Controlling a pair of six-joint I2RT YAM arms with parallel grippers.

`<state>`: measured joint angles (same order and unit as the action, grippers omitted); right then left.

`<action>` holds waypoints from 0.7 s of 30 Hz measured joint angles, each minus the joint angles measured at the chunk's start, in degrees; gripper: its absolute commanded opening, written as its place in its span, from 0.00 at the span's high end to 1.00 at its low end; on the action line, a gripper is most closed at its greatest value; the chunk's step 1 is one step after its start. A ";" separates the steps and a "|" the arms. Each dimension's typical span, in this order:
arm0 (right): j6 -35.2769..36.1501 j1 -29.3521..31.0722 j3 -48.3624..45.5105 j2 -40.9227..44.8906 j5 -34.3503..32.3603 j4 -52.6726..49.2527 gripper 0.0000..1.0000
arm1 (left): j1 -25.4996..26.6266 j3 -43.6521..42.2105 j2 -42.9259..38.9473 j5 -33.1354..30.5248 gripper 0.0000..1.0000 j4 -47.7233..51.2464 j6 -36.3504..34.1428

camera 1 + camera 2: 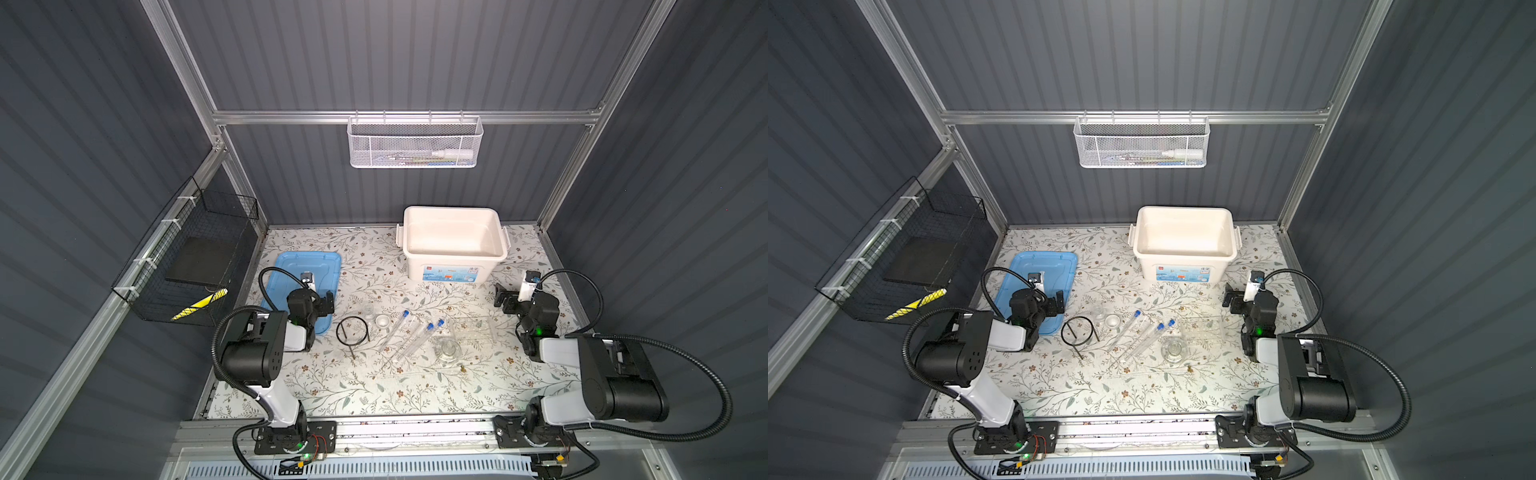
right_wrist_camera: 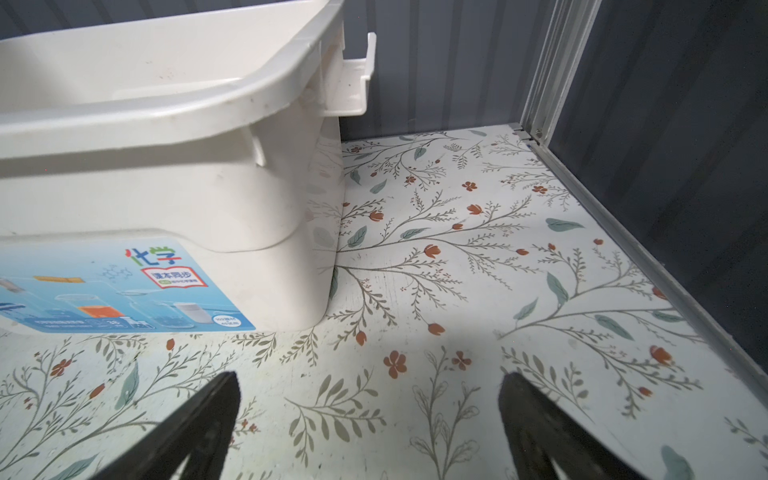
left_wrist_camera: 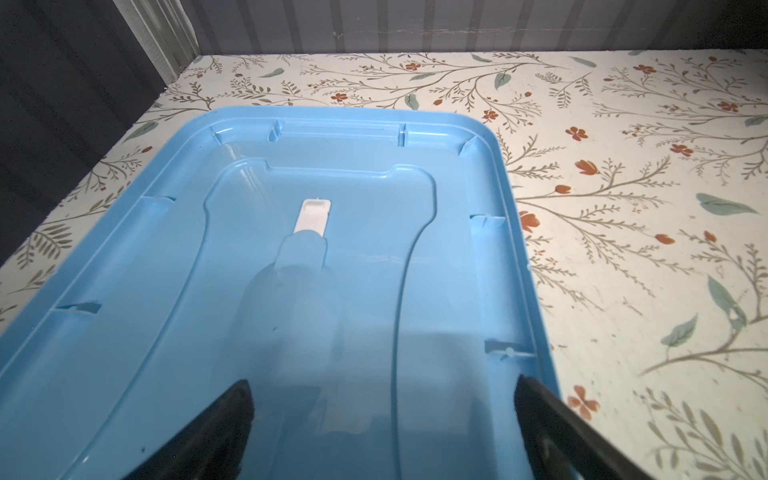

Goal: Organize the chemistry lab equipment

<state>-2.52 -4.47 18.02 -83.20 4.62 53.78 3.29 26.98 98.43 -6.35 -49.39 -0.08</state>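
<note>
Three clear blue-capped test tubes [image 1: 395, 331] [image 1: 1128, 328] lie slanted at mid-table. To their left are a tiny white dish [image 1: 382, 320], a small clear beaker [image 1: 368, 311] and a black wire ring tripod [image 1: 352, 330] [image 1: 1077, 330]. On their right stands a clear plastic rack [image 1: 473, 328], with a glass flask [image 1: 447, 350] in front of it and a thin rod [image 1: 419, 371] nearer the front. My left gripper [image 1: 319, 298] [image 3: 382, 390] hangs open over the blue lid [image 3: 353, 174]. My right gripper [image 1: 503, 297] [image 2: 370, 382] is open above bare table, right of the white bin [image 2: 232, 195].
The open white bin [image 1: 453, 266] stands at the back centre. The blue lid [image 1: 299, 262] lies at the left. A white mesh basket [image 1: 415, 141] with a squeeze bottle hangs on the back wall. A black wire basket [image 1: 195, 257] hangs on the left wall.
</note>
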 measured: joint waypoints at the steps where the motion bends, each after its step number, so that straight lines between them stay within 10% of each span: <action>1: 0.00 0.00 0.00 0.00 0.00 0.00 0.01 | 0.00 -0.02 0.00 0.00 0.00 0.00 0.00; 11: -0.79 0.00 -0.02 2.40 -1.79 -1.86 0.01 | -0.50 3.39 -8.22 -2.58 0.00 11.32 0.83; 21: -5.68 0.02 7.93 19.37 -1.99 -25.51 0.09 | 1.03 10.54 -30.08 -6.16 0.00 26.56 5.42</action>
<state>-8.21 -4.45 25.96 -63.83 2.63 28.27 4.32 37.52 68.36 -12.51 -22.83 5.34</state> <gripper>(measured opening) 0.919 0.997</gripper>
